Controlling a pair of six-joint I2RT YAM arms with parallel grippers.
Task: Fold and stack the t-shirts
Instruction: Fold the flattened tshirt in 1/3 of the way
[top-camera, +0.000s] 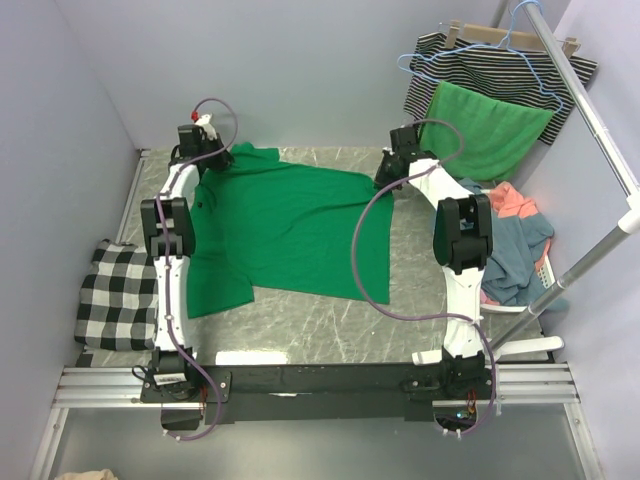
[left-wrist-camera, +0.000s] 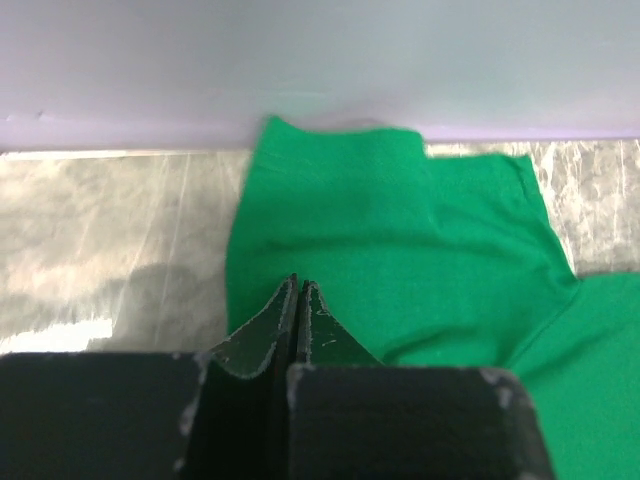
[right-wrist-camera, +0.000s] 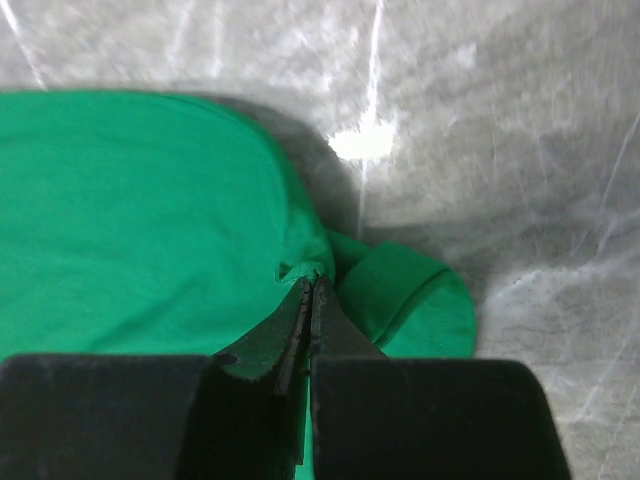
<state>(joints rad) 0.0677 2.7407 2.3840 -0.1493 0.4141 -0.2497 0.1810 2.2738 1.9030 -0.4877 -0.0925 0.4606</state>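
Observation:
The emerald green t-shirt (top-camera: 290, 230) lies spread across the marble table (top-camera: 320, 320). My left gripper (top-camera: 205, 152) is at its far left corner, by the back wall. In the left wrist view its jaws (left-wrist-camera: 298, 285) are shut low on the shirt (left-wrist-camera: 400, 250), with a sleeve spread ahead. My right gripper (top-camera: 393, 168) is at the shirt's far right corner. In the right wrist view it (right-wrist-camera: 312, 280) is shut on a pinch of green cloth (right-wrist-camera: 150, 220). A coral shirt (top-camera: 518, 203) and a dusty blue shirt (top-camera: 515, 255) are heaped in a white basket (top-camera: 545, 270) on the right.
A black-and-white striped garment (top-camera: 480, 65) and a brighter green cloth (top-camera: 490, 130) hang from a blue hanger on the slanted metal rail (top-camera: 590, 110) at the back right. A black-and-white checked cloth (top-camera: 115, 295) lies at the left edge. Walls close in at the back and left.

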